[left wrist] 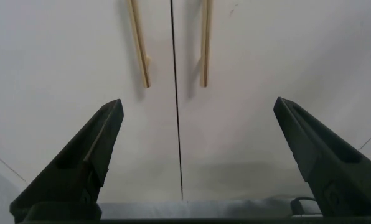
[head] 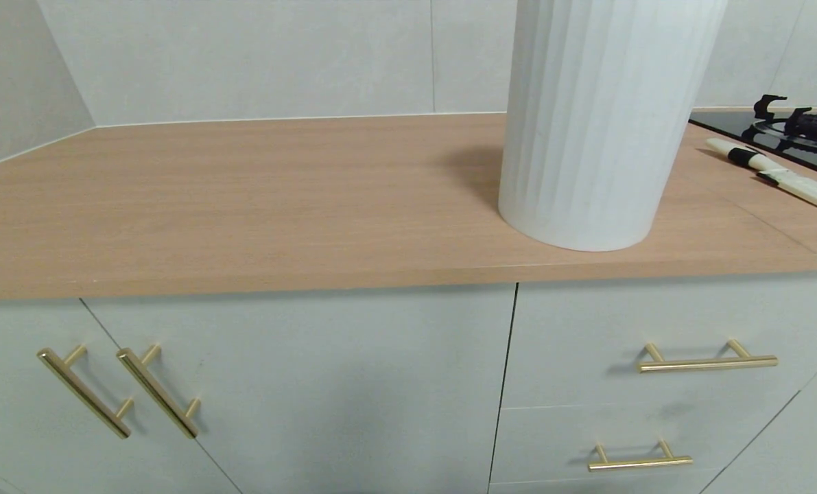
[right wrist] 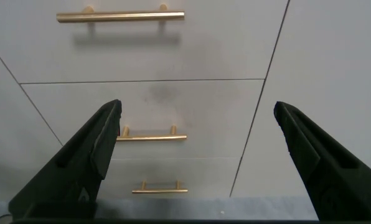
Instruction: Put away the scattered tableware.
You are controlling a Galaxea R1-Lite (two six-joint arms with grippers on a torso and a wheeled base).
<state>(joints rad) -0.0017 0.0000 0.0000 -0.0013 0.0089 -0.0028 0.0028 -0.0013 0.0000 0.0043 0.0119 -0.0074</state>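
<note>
A tall white ribbed container stands on the wooden counter, right of centre and near the front edge. At the far right a cream-handled knife with black bands lies on the counter. My left gripper is open, facing the pale cabinet doors with two vertical gold handles. My right gripper is open too, facing a stack of drawers with horizontal gold handles. Nothing sits between either pair of fingers.
A black stovetop with a burner grate occupies the back right corner. Below the counter are cabinet doors with gold handles on the left and drawers with gold handles on the right. Pale tiled walls close the back and left.
</note>
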